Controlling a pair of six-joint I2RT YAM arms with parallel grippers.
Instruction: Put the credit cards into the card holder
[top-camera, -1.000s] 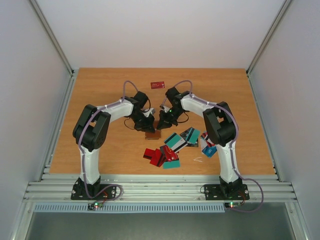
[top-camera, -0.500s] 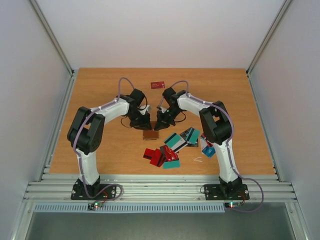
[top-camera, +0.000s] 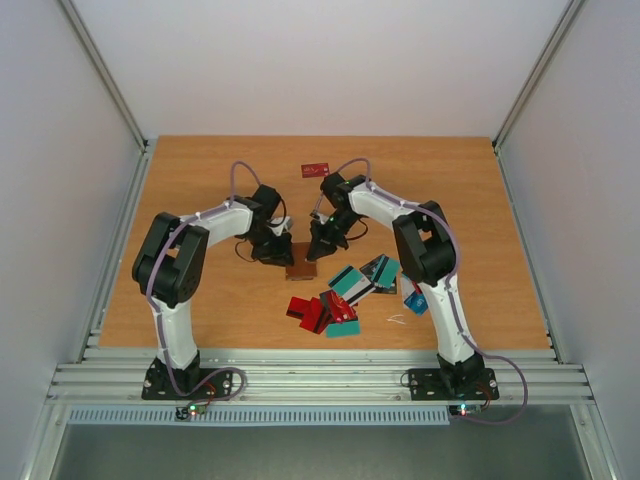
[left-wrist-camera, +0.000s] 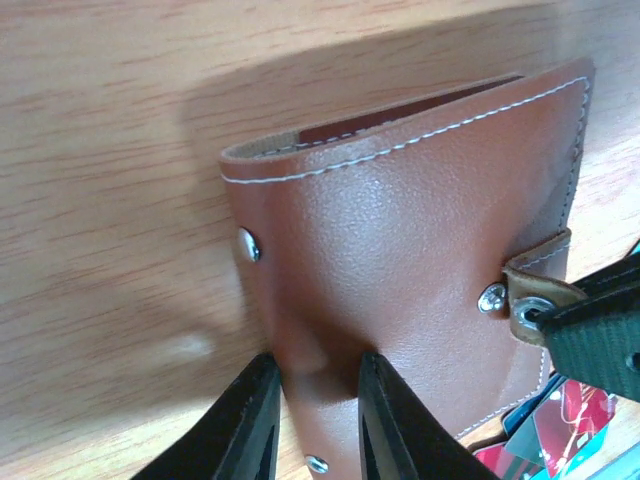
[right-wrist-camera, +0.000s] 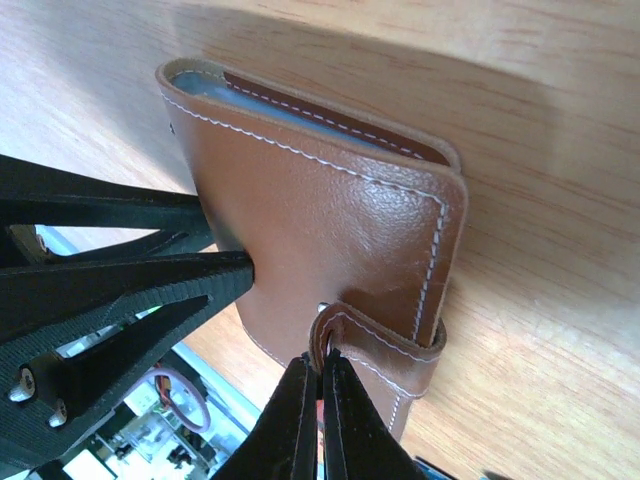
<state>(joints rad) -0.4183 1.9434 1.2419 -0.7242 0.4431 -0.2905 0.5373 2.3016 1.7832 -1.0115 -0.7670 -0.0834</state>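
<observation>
Your right fingers (right-wrist-camera: 296, 420) are pressed together on the tip of the closing strap (right-wrist-camera: 385, 340) of the card holder (right-wrist-camera: 330, 210), pinching it right at the snap. Your left fingers (left-wrist-camera: 245, 420) stand slightly parted, a narrow gap between them. They sit at the opposite edge of the brown leather, which shows through the gap, and they look loose on it rather than clamped. In the left wrist view the holder fills most of the frame, folded shut with white stitching along its border and a small metal stud (left-wrist-camera: 250, 243) near the fold. Its open mouth faces away from the left fingers. In the right wrist view a pale blue strip (right-wrist-camera: 230, 100) shows inside that mouth, but you cannot tell whether it is a card or the lining. From above, the holder sits on the worktop (top-camera: 200, 180) between your two arms, near the middle, with both wrists angled down onto it from either side. The credit cards (top-camera: 335, 300) lie loose just in front of it, a scattered, overlapping cluster of red, teal, blue and white. A few of them spread toward the right arm. One dark red card (top-camera: 316, 170) lies alone, well apart, on the far side of the holder.
</observation>
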